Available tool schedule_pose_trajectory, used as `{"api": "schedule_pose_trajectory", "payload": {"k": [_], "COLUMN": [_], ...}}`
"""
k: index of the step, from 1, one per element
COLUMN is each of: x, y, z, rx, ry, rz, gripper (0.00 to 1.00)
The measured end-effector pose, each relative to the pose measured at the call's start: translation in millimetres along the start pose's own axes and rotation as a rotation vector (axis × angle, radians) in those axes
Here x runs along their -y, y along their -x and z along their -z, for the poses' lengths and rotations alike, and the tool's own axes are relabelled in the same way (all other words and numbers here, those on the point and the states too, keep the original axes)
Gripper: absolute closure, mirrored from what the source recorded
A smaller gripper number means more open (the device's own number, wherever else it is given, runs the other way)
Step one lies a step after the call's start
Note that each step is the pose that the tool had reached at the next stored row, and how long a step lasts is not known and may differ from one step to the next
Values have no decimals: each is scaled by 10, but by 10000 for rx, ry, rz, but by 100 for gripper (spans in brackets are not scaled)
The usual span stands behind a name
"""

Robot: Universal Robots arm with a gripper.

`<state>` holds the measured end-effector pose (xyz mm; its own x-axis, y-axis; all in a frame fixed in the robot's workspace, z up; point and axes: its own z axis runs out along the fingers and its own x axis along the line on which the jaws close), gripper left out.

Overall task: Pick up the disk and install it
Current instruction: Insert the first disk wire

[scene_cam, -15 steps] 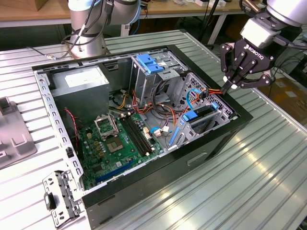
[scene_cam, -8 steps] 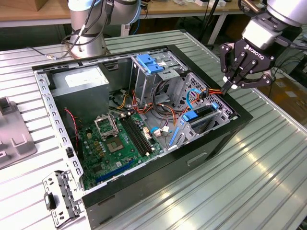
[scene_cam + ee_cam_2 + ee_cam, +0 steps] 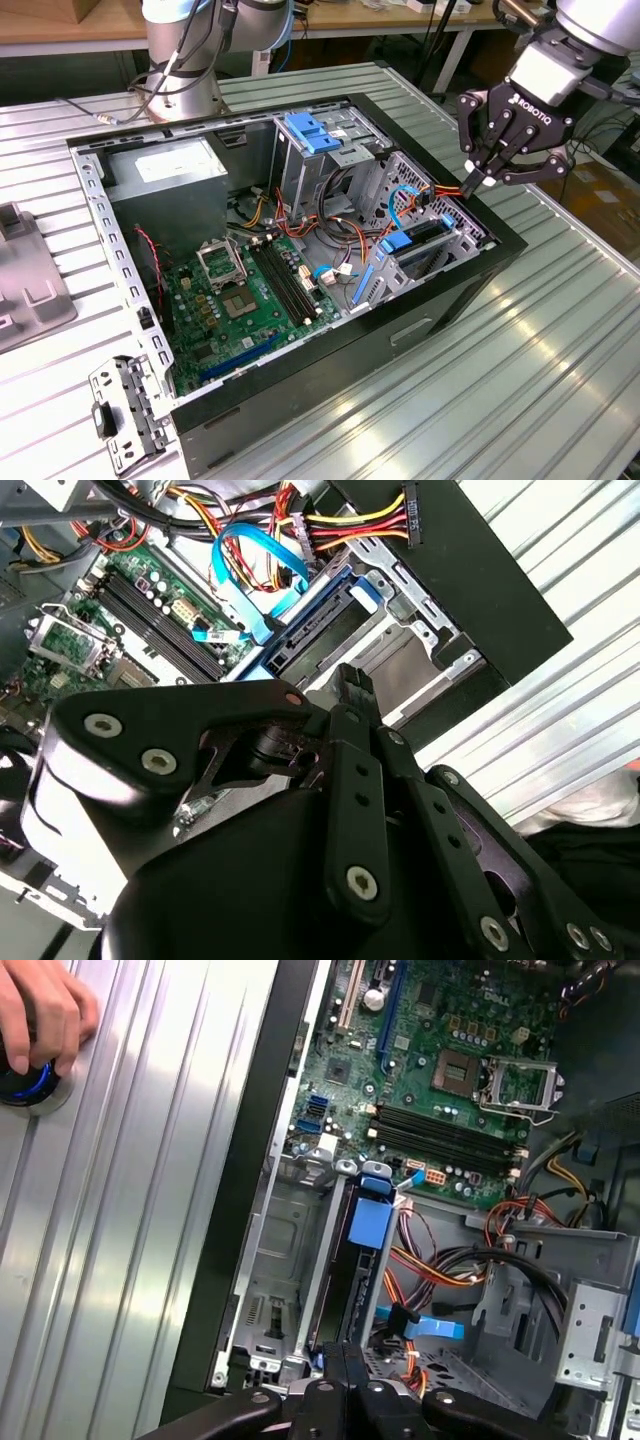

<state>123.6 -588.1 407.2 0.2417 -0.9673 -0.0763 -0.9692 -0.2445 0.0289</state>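
I see my gripper [image 3: 484, 180], fingers pressed together and holding nothing, above the front corner of the open computer case [image 3: 440, 300]. The disk [image 3: 325, 632] sits in its bay just beneath.

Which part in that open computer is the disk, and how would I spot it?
Find the open black computer case, then the metal cage in its corner beside the robot's hand. The disk stands on edge in there, a slim dark slab with blue plastic rails, unlike the green board.
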Motion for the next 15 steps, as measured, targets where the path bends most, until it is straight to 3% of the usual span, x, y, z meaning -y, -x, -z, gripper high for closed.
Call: {"api": "schedule_pose_trajectory", "payload": {"k": [15], "x": [0], "y": [0], "z": [0], "rx": [-32], "ry": [85], "rz": [1113], "gripper": [89]}}
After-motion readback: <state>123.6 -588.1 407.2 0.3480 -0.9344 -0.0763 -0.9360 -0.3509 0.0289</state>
